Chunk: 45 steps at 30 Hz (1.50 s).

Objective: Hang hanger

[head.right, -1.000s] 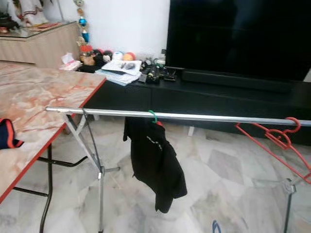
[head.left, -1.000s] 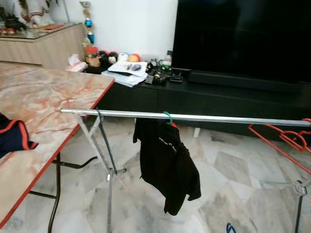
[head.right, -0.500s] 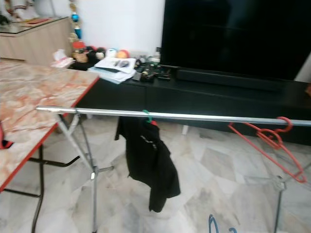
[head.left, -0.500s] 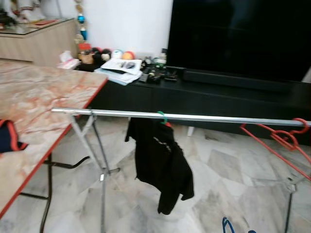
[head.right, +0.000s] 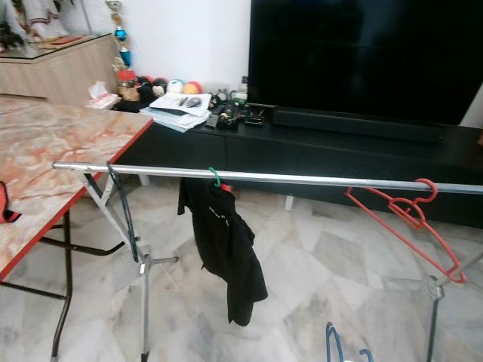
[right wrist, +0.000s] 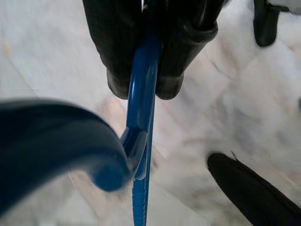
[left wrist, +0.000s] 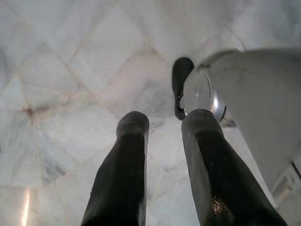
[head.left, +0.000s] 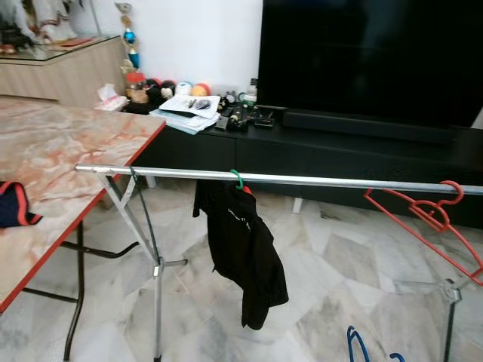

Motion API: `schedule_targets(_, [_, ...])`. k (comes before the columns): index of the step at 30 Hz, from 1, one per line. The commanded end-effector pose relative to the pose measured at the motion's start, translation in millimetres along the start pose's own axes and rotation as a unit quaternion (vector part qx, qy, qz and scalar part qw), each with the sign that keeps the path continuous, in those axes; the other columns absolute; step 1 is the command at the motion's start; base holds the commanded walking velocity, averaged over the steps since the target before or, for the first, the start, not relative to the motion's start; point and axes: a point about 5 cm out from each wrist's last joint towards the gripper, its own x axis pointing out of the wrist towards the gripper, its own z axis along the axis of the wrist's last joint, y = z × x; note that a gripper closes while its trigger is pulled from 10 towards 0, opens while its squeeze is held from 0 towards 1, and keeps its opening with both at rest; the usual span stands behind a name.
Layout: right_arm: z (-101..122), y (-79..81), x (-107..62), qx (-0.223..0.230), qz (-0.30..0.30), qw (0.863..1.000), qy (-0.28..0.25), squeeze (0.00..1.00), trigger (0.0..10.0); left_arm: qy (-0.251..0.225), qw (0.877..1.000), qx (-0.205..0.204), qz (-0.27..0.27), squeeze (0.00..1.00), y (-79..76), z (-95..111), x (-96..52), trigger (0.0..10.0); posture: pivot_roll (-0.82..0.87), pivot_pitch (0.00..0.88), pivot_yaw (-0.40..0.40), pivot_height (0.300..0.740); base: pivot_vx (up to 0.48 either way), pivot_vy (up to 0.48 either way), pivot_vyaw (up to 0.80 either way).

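Observation:
A blue hanger [right wrist: 141, 108] is pinched between the two black fingers of my right gripper [right wrist: 143, 87], which is shut on it; its hook curves off to one side. The top of the blue hanger [head.left: 356, 348] pokes up at the bottom of the eye views. A silver clothes rail [head.left: 302, 179] runs across in front of me. On it hang a black garment [head.left: 241, 249] on a green hanger [head.left: 237, 178] and a bare red hanger [head.left: 434, 219] near the right end. My left gripper [left wrist: 162, 125] hangs open over the marble floor, holding nothing.
A marble-topped table [head.left: 53, 151] with a red edge stands at the left, a dark cloth [head.left: 15, 205] lying on it. Behind the rail are a black TV cabinet [head.left: 317, 147] with clutter and a large TV [head.left: 370, 60]. The rail's legs [head.left: 155, 264] cross below.
The whole picture shifted slightly as the camera moved. The top of the blue hanger shows a little higher at the bottom edge. Nothing on the rail has moved.

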Motion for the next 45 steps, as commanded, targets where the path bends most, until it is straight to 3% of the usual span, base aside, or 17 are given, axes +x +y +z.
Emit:
schedule_targets(1, [8.9, 5.3, 1.2, -0.007, 0.017, 0.999, -0.031, 0.0, 10.0, -0.01, 1.0, 0.002, 0.01, 0.0, 2.5, 7.4, 0.8, 10.0, 0.11, 0.0, -0.009, 0.74, 0.0, 0.0, 0.0])
schedule_targets(6, [12.9, 7.3, 0.9, -0.007, 0.032, 0.998, -0.051, 0.0, 10.0, -0.045, 0.999, 0.004, 0.018, 0.0, 0.3, 21.9, 2.0, 10.0, 0.1, 0.0, -0.007, 0.74, 0.0, 0.0, 0.0])
schedule_targets(8, [72.6, 32.1, 12.0, -0.025, 0.06, 0.99, -0.128, 0.0, 10.0, -0.06, 0.998, -0.009, 0.021, 0.0, -0.8, 25.6, 2.0, 10.0, 0.11, 0.0, -0.011, 0.74, 0.0, 0.0, 0.0])
schedule_targets(10, [101.2, 44.6, 13.3, -0.032, 0.074, 0.982, -0.168, 0.0, 10.0, -0.079, 0.997, -0.013, 0.022, 0.0, 0.2, 27.6, 1.2, 10.0, 0.11, 0.0, -0.012, 0.74, 0.0, 0.0, 0.0])
schedule_targets(13, [105.2, 46.4, 11.8, -0.035, 0.078, 0.979, -0.188, 0.0, 10.0, -0.101, 0.994, -0.01, 0.034, 0.0, 8.2, 24.1, -1.7, 10.0, 0.1, 0.0, -0.014, 0.74, 0.0, 0.0, 0.0])
schedule_targets(21, [105.5, 42.9, 10.4, -0.038, 0.073, 0.976, -0.201, 0.0, 10.0, -0.139, 0.989, -0.028, 0.031, 0.0, 10.8, 29.2, -4.0, 10.0, 0.1, 0.0, -0.02, 0.74, 0.0, 0.0, 0.0])
schedule_targets(35, [98.1, 32.5, 11.6, -0.035, 0.042, 0.982, -0.18, 0.0, 10.0, -0.121, 0.992, -0.038, 0.017, 0.0, 5.1, 22.6, -3.1, 10.0, 0.14, 0.0, -0.037, 0.74, 0.11, 0.0, 0.0])
schedule_targets(45, [109.6, 30.8, 11.5, -0.04, 0.04, 0.979, -0.196, 0.0, 10.0, -0.114, 0.992, -0.042, 0.017, 0.0, 6.7, 18.2, -3.6, 10.0, 0.13, 0.0, -0.032, 0.74, 0.284, 0.0, 0.0])
